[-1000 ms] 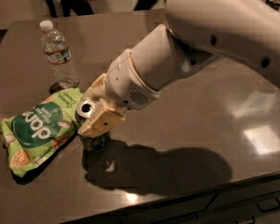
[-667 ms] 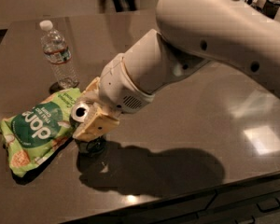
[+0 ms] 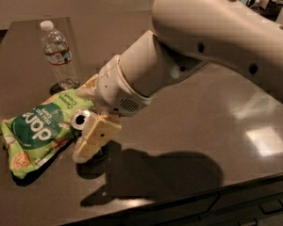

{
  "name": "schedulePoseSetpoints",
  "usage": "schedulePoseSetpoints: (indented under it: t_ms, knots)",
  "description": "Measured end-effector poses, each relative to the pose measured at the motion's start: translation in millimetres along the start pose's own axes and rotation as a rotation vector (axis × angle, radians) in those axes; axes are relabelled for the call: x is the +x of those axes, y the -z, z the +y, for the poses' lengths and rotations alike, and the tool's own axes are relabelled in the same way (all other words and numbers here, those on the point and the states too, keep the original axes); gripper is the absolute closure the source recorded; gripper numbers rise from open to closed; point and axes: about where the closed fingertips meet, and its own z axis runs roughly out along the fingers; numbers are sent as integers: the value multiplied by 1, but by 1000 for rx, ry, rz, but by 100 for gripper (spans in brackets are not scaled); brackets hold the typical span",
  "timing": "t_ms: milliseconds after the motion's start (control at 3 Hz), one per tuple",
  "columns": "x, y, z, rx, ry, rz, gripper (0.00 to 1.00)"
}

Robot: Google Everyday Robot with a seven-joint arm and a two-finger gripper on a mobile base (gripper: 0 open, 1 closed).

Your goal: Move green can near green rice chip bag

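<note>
Fingers [image 3: 98, 134] of the gripper [image 3: 90, 149] sit open around the green can [image 3: 103, 153], mostly hidden behind them, just beside the right end of the green rice chip bag [image 3: 35, 133] near the desk's [image 3: 203, 126] front-left corner; a water bottle [image 3: 60, 58] stands behind the bag

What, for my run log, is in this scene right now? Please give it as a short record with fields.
gripper: low over the table, at the right edge of the bag, on top of the can
green can: mostly hidden under the gripper, close beside the bag
green rice chip bag: lying flat, front left of the table
water bottle: upright, capped, behind the bag
table: dark, glossy
</note>
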Motion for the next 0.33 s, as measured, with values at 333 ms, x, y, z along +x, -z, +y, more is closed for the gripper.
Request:
schedulePoseSetpoints:
  t_ms: [333]
  knots:
    - [0,0,0,0,0,0,0]
